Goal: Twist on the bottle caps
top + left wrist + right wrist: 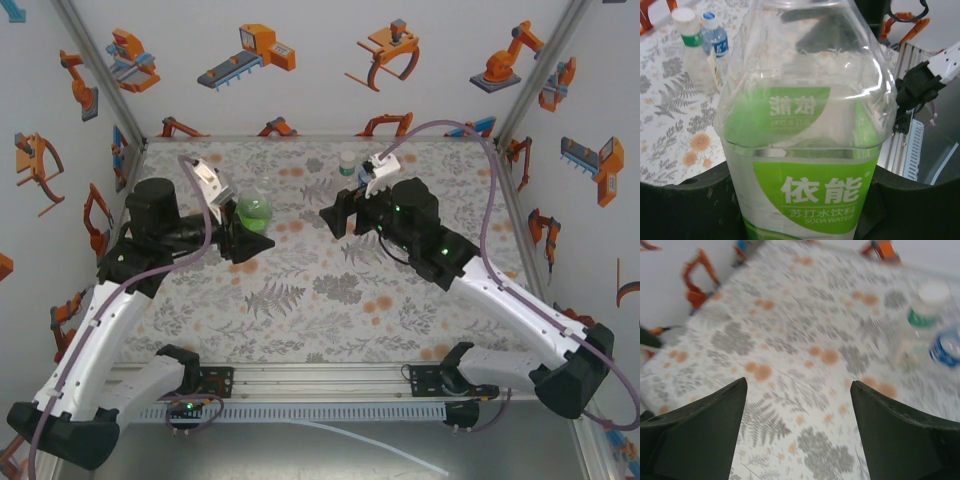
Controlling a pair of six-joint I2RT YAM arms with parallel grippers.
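Green-labelled clear bottle (805, 150): upright, left of centre, in the air above the floral table (300, 300). Its lower body is pinched between the fingers of the left hand (250, 228), which reaches in from the near left. The bottle's top is cut off in the left wrist view, so whether it bears a cap cannot be told.

Right hand (797, 385): fingers spread wide with nothing between them. It is held over bare table right of centre, pointing left toward the held bottle and apart from it.

Green-banded bottle (692, 45): upright at the far side of the table, white cap (684, 15) on.

Blue-labelled bottle (716, 37): upright, just beside the green-banded one and smaller, pale cap (709, 16) on. Both stand just beyond the right hand, partly hidden by the right arm in the top view.
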